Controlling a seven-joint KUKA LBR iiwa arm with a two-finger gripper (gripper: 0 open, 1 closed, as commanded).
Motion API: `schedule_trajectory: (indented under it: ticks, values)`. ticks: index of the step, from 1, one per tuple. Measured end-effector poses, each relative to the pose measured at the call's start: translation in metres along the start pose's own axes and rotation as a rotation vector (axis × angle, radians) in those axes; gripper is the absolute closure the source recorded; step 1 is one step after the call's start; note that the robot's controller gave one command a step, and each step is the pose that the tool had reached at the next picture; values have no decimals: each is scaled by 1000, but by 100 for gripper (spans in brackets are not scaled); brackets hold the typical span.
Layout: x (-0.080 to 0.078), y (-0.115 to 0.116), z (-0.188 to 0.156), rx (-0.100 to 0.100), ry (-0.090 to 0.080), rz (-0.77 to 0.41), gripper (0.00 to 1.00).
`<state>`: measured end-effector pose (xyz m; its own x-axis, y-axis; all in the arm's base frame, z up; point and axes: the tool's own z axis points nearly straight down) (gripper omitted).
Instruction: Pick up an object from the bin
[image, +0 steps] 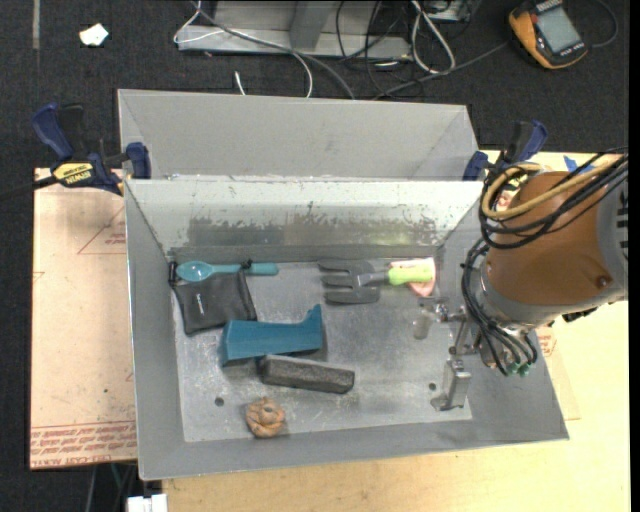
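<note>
The gripper (450, 388), open or clenched I cannot tell, hangs over bare floor in the bin's (390, 345) right front, while the dark grey bar (308, 374) lying mid-front looks stiff and fairly heavy, best pinched across its narrow middle.

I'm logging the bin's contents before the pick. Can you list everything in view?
spoon: one, teal, far left corner of the bin
flat pad: one, dark grey, just below the spoon
block: one, teal-blue, left of centre
bar: one, dark grey, along the block's near side
lump: one, tan, by the near wall
fork-like tool: one, grey with green-pink handle, by the far wall
bin: one, grey metal
gripper: one, metal, over bare floor, near right corner
arm: one, orange-covered, right
</note>
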<state>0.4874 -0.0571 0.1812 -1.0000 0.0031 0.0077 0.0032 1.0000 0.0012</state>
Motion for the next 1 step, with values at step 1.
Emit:
schedule_trajectory:
  ticks: [1]
  values:
    - [-2, 0, -4, 1, -8, -2, 0]
